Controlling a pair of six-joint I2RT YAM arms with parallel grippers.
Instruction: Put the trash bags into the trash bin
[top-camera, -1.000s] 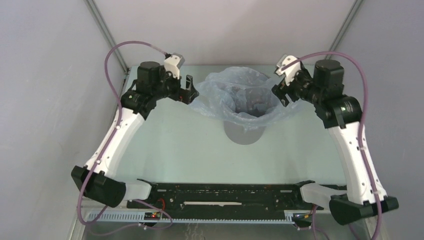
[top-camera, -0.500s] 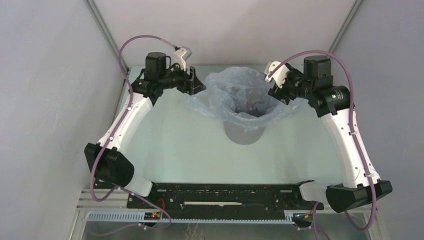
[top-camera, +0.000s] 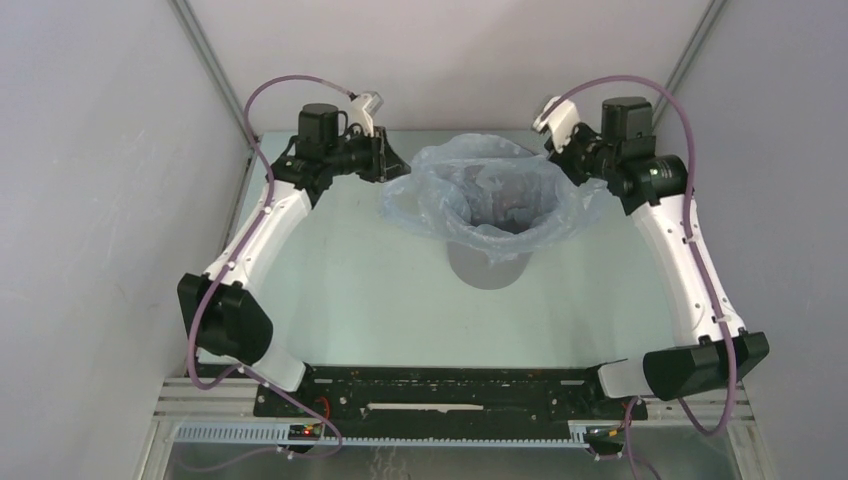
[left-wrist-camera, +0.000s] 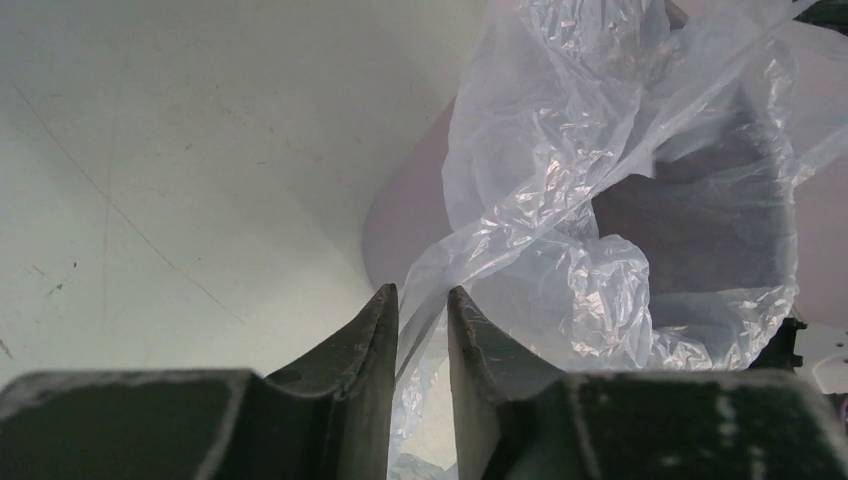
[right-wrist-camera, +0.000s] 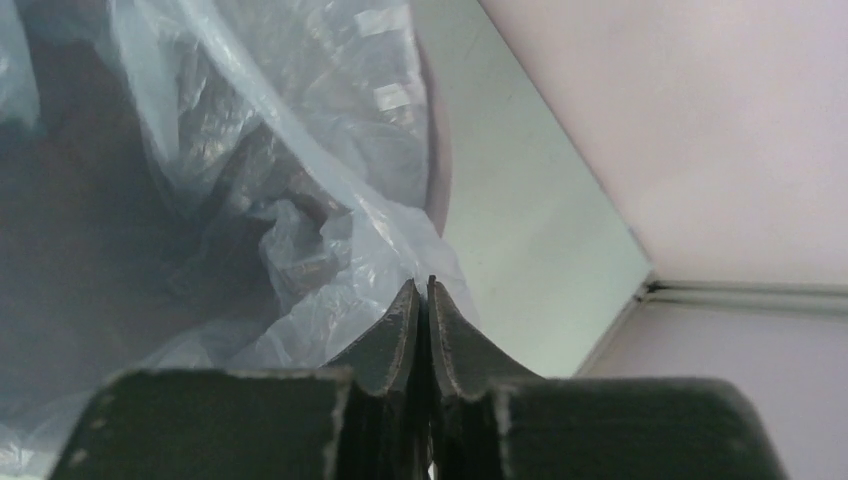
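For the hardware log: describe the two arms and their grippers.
The left arm and right arm have white links, black joint housings and bases, and a purple cable looping from each. The left gripper and right gripper are black, with scuffed, curved, tapering fingers.

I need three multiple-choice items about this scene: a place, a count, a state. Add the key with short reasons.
1. Where is the thin translucent pale blue plastic bag? A) draped over the mouth of the light grey round plastic bin B) flat beside the arm bases C) on the wall
2. How many robot arms show? A) one B) two C) three
3. The right claw is: A) wide open B) shut on the bag C) out of view
Key: 1A, film rings the bin; 2B, two white arms; 3B, fingertips meet on film.
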